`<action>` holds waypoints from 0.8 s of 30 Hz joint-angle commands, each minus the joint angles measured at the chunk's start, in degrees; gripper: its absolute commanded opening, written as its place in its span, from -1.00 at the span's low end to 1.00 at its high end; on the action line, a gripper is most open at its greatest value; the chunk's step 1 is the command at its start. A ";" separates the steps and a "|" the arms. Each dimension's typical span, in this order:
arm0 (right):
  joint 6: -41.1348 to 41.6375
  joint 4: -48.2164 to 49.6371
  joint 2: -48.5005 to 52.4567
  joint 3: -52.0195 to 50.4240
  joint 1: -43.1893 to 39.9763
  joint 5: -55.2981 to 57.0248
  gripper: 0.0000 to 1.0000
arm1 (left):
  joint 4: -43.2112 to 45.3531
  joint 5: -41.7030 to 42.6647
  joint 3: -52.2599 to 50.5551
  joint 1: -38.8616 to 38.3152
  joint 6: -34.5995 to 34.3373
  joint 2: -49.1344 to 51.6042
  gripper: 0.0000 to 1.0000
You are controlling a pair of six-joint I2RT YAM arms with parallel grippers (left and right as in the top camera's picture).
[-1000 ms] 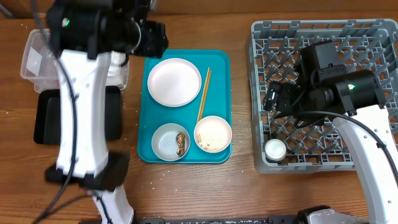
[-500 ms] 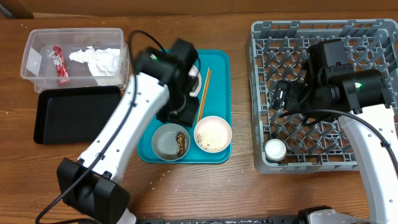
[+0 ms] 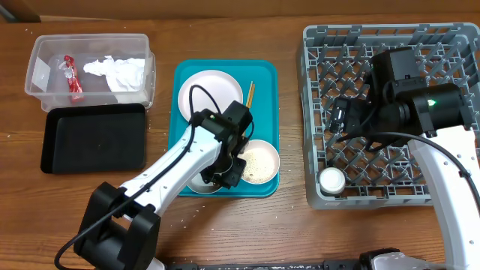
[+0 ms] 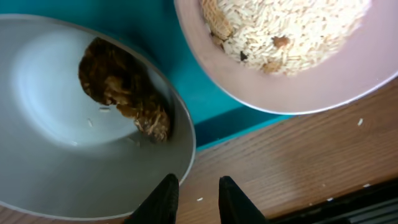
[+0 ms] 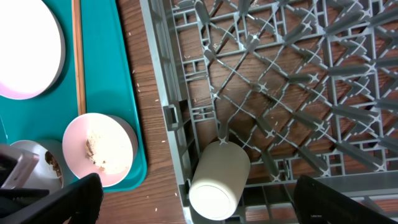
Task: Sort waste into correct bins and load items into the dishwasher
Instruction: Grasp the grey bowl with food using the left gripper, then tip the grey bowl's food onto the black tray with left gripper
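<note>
Left gripper (image 4: 194,198): the fingertips stand close together with a slim gap, set at the near rim of the grey bowl (image 4: 56,143). Whether the rim is actually pinched cannot be told. The bowl holds a clump of brown scraps (image 4: 124,99) and sits on the teal tray (image 4: 180,68), just beside the pink bowl (image 4: 298,81) of rice (image 4: 280,25).

Further up the tray lie the plate (image 3: 206,91) and chopsticks (image 3: 250,94), with no gripper near them. Beyond, to the left, the clear tub (image 3: 31,75) contains the red wrapper (image 3: 71,75) and napkin (image 3: 116,71). The black tray (image 3: 94,139) next to it is bare.

Right gripper (image 5: 208,196): fingers spread wide, nothing held, hovering over the dish rack (image 3: 311,105). The white cup (image 3: 331,180) rests in the rack's near corner.

Assessment: the step in hand is securing the scrap bowl for emptying. The next move calls for a firm rim grip and a level lift clear of the rice bowl. A tilt over the proper bin follows, likely the black tray.
</note>
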 commanded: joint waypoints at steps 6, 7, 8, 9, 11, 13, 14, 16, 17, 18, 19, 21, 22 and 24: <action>-0.39 -0.48 -0.37 0.92 -0.15 0.74 0.99 | 7.93 0.68 -5.77 -0.42 6.12 -1.22 -0.31; -0.39 -0.66 -0.37 0.90 -0.15 0.76 1.00 | 8.52 0.22 -6.43 -0.42 6.10 -1.22 -0.31; -0.39 -0.76 -0.37 0.87 -0.17 0.74 1.00 | 9.16 -0.11 -7.10 -0.42 6.08 -1.22 -0.31; -0.39 -0.90 -0.37 0.87 -0.15 0.76 1.00 | 9.81 -0.61 -7.74 -0.35 6.03 -1.22 -0.33; -0.39 -0.94 -0.37 0.87 -0.17 0.76 0.99 | 10.95 -1.70 -8.74 -0.35 6.01 -1.22 -0.45; -0.39 -0.94 -0.37 0.87 -0.15 0.74 1.00 | 11.80 -2.71 -9.25 -0.35 5.57 -1.22 -0.62; -0.39 -0.94 -0.37 0.87 -0.15 0.74 1.00 | 11.98 -2.80 -9.27 -0.35 5.62 -1.22 -0.68; -0.39 -0.98 -0.37 0.87 -0.17 0.74 1.00 | 12.28 -2.75 -9.25 -0.35 5.60 -1.25 -0.86; -0.39 -1.07 -0.37 0.87 -0.17 0.74 1.00 | 12.28 -2.75 -9.25 -0.35 5.55 -1.25 -0.92; -0.39 -1.16 -0.35 0.87 -0.15 0.74 1.00 | 12.15 -2.75 -9.22 -0.35 5.07 -1.25 -0.92; -0.39 -1.22 -0.37 0.87 -0.15 0.74 1.00 | 12.02 -2.73 -9.18 -0.35 4.66 -1.25 -0.92; -0.39 -1.33 -0.37 0.87 -0.17 0.74 1.00 | 10.95 -2.54 -8.39 -0.31 3.74 -1.27 -0.92; -0.39 -1.33 -0.37 0.87 -0.15 0.74 1.00 | 9.92 -2.56 -7.50 -0.24 3.19 -1.27 -0.92; -0.39 -1.31 -0.37 0.87 -0.15 0.74 1.00 | 7.37 -2.45 -4.63 0.15 2.10 -1.33 -0.92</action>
